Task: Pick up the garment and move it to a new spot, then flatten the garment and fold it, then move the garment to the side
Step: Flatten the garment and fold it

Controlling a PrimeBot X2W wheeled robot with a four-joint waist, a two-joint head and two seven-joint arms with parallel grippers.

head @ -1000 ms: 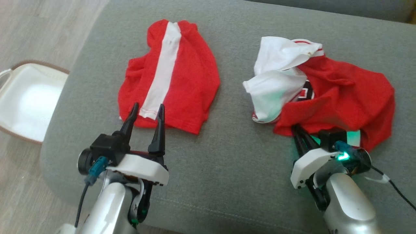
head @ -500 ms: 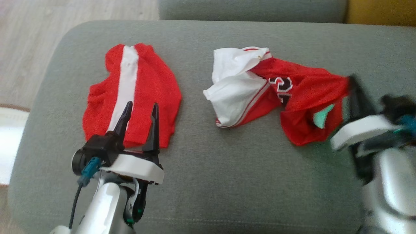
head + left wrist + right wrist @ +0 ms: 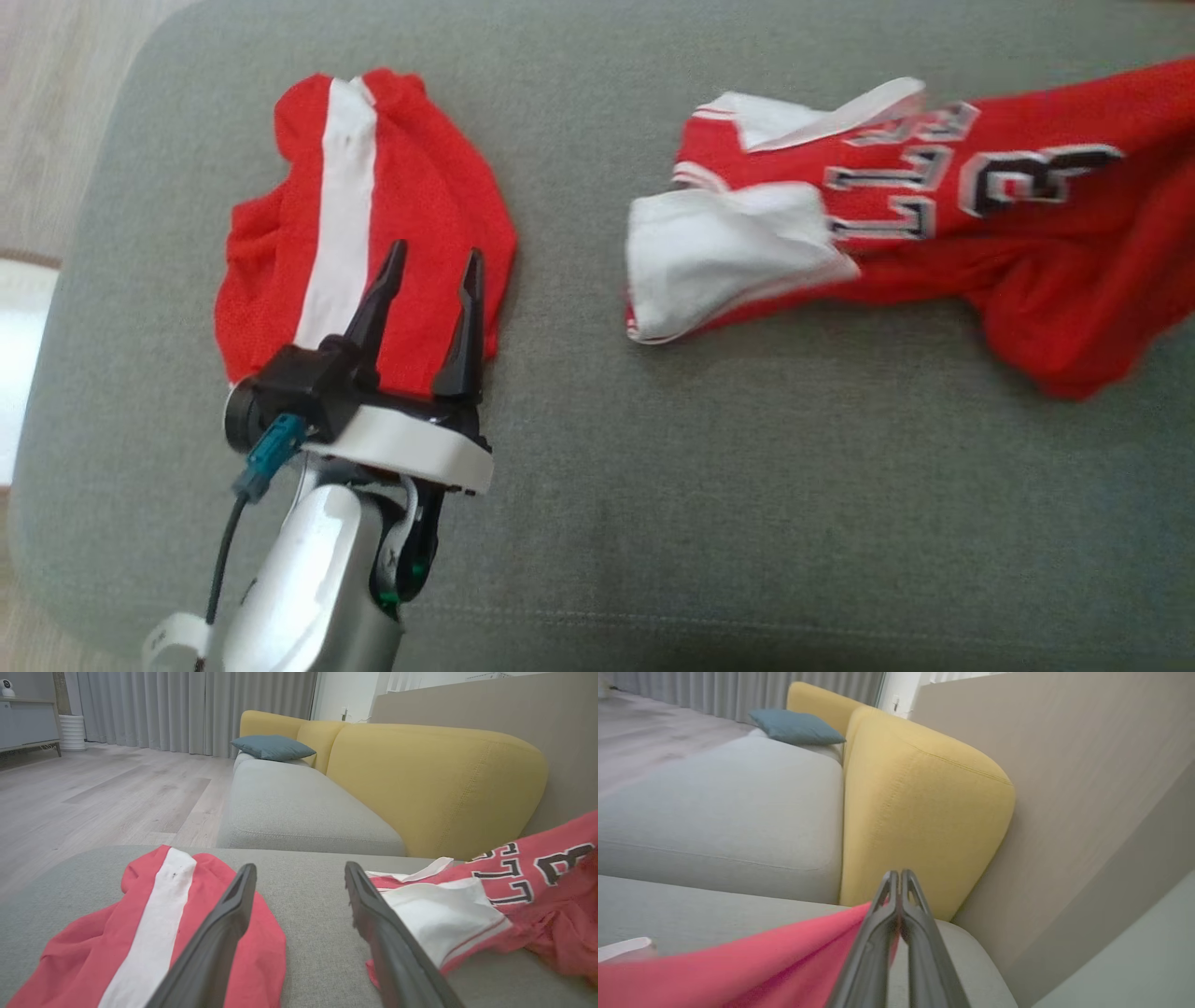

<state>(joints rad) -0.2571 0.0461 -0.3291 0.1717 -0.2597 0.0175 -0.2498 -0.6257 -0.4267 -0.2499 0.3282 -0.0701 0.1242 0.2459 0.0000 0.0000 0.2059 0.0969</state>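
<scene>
The garment, a red jersey (image 3: 934, 233) with white panels and black-and-white lettering, lies stretched across the right of the grey cushion (image 3: 653, 467). Its right end rises off the cushion. In the right wrist view my right gripper (image 3: 899, 875) is shut on a fold of the jersey's red cloth (image 3: 761, 961), which trails away to the left. My left gripper (image 3: 437, 250) hovers open over the lower edge of a second piece, red with a white stripe (image 3: 411, 215), holding nothing. In the left wrist view the left gripper (image 3: 300, 868) has the striped piece (image 3: 154, 914) on its left and the jersey (image 3: 514, 877) on its right.
A yellow backrest (image 3: 420, 779) stands behind the cushion, with a beige wall to its right. A blue pillow (image 3: 273, 746) lies on the farther grey seat. A white basket (image 3: 19, 355) sits on the wood floor beyond the cushion's left edge.
My right gripper has shut on the jersey and pulled it to the right and up, drawing the crumpled heap out so its lettering shows. The head camera has shifted. The left gripper has stayed open.
</scene>
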